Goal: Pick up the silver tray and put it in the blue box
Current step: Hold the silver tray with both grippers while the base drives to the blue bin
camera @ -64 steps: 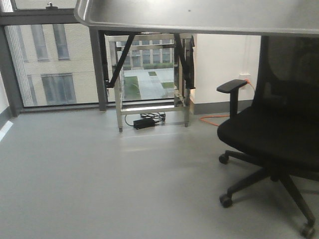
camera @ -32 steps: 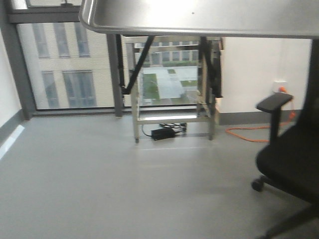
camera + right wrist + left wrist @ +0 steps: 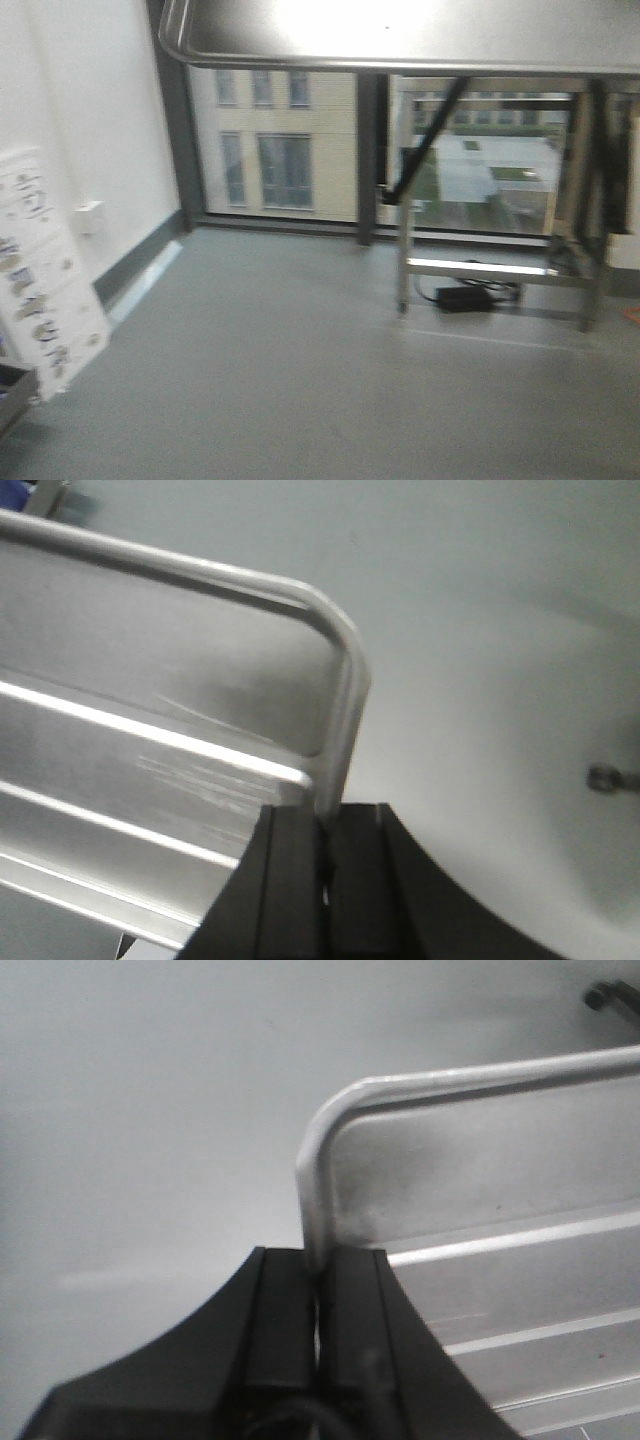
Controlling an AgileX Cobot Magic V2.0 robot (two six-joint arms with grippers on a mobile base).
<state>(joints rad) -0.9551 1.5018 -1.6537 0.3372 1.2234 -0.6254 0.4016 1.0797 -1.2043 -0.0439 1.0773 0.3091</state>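
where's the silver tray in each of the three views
Exterior front-facing: silver tray spans the top edge, seen from below.
Left wrist: right half, its rim pinched near a rounded corner by the left gripper.
Right wrist: left half, rim pinched near a rounded corner by the right gripper.
Shared landmark: the grey floor beyond the tray.
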